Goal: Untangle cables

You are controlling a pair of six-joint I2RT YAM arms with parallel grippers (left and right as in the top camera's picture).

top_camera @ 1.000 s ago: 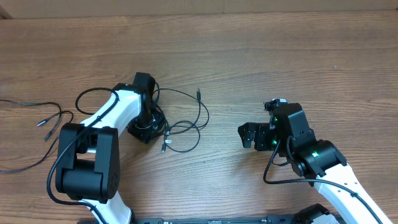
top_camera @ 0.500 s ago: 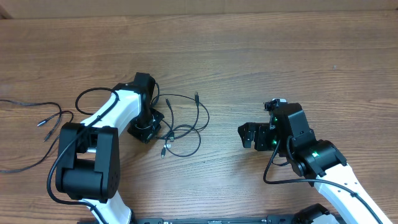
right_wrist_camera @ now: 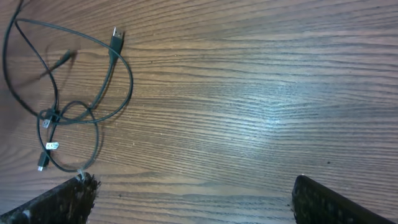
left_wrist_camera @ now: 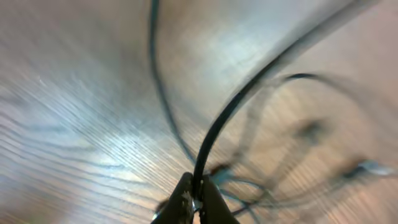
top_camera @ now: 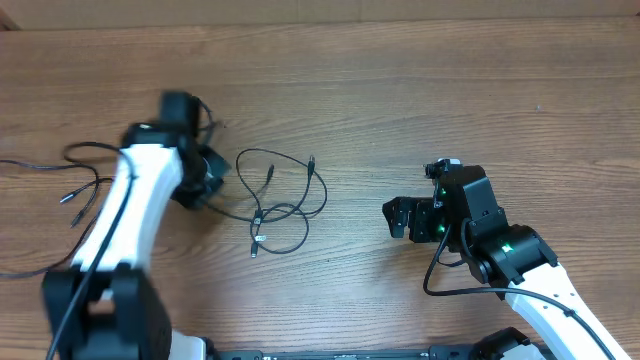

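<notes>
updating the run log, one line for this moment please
left end effector: shut on black cable | right end effector: open, empty, apart from tangled loops | tangled loops: lying on wooden table

No lettering, number, label or brand mark is legible on the cables [top_camera: 262, 213] or the table [top_camera: 420, 90].

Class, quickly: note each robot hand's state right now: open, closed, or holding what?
Left hand: closed, pinching a thin black cable.
Right hand: open, holding nothing.
</notes>
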